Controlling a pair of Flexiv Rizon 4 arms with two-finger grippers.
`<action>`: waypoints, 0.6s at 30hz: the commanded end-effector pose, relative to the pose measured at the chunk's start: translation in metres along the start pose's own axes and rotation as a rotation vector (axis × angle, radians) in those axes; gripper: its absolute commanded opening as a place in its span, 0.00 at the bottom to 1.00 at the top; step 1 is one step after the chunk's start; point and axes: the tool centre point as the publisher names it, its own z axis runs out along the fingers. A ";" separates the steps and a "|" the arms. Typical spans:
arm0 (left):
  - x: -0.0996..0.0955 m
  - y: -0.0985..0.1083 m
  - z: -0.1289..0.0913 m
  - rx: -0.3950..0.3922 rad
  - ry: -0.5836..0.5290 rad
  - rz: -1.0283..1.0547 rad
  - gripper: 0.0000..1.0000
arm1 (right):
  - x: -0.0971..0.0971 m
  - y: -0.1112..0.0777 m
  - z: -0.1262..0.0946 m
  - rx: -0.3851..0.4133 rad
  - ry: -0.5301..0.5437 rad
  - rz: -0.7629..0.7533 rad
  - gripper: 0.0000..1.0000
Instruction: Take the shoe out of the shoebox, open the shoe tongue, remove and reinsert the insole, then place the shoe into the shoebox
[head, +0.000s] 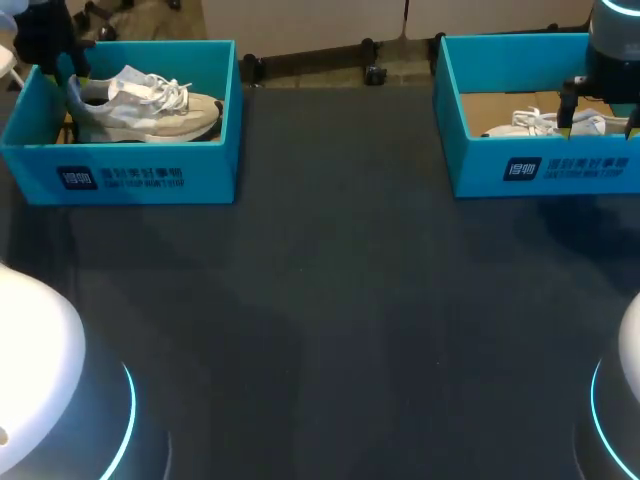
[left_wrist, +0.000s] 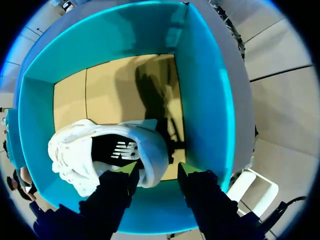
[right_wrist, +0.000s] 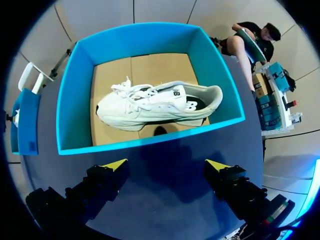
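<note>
The dark desk (head: 330, 320) carries two blue boxes at its far side. The right pincer (right_wrist: 165, 164), spread, hovers over the desk just before the right box (right_wrist: 150, 142), where a white shoe (right_wrist: 155, 105) sits. In the left box (head: 150, 175) stands a pale shoe (head: 150, 108). The left pincer (left_wrist: 157, 169) hangs spread astride its heel, contact unclear.

Teal shoebox (right_wrist: 150, 142), tan floor; white shoe (right_wrist: 155, 105), black lining; dark table (head: 330, 330); right tool (right_wrist: 166, 164) tips yellow.
</note>
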 end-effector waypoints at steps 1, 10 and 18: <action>0.003 0.004 0.014 0.015 -0.003 0.002 0.54 | 0.000 0.000 0.000 0.000 0.000 0.001 1.00; 0.001 -0.002 0.029 0.032 -0.013 0.019 0.59 | 0.000 0.000 0.000 0.000 0.000 0.001 1.00; 0.004 -0.009 0.044 0.056 -0.009 0.011 0.72 | 0.000 0.000 0.000 0.000 0.000 0.001 1.00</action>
